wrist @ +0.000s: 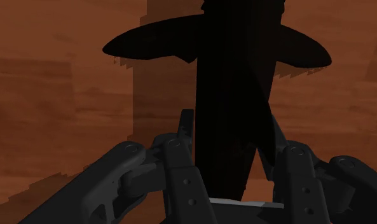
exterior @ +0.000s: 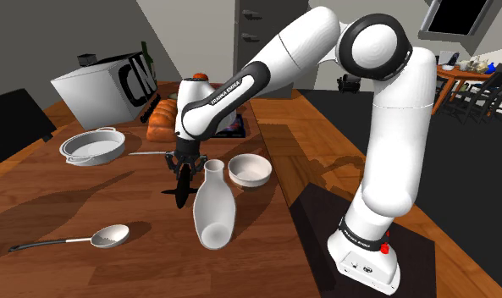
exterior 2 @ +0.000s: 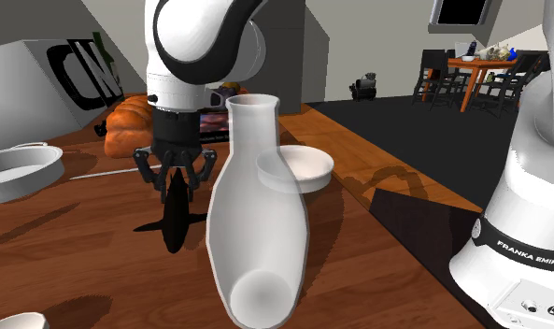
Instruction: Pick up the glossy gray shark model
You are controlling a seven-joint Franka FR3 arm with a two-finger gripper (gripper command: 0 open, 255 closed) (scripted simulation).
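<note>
Black shark model, side fins spread, lies flat between the gripper fingers on the wooden table, near a white vase.

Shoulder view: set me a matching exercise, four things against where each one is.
Things:
1. shark model
2. bowl
3. spoon
4. pan

Places:
A. by itself at the shoulder view's lower left
B. in front of the lettered box
C. lying flat between the tool's fingers
D. just to the shoulder view's right of the vase

Pairs: 1-C, 2-D, 3-A, 4-B
</note>
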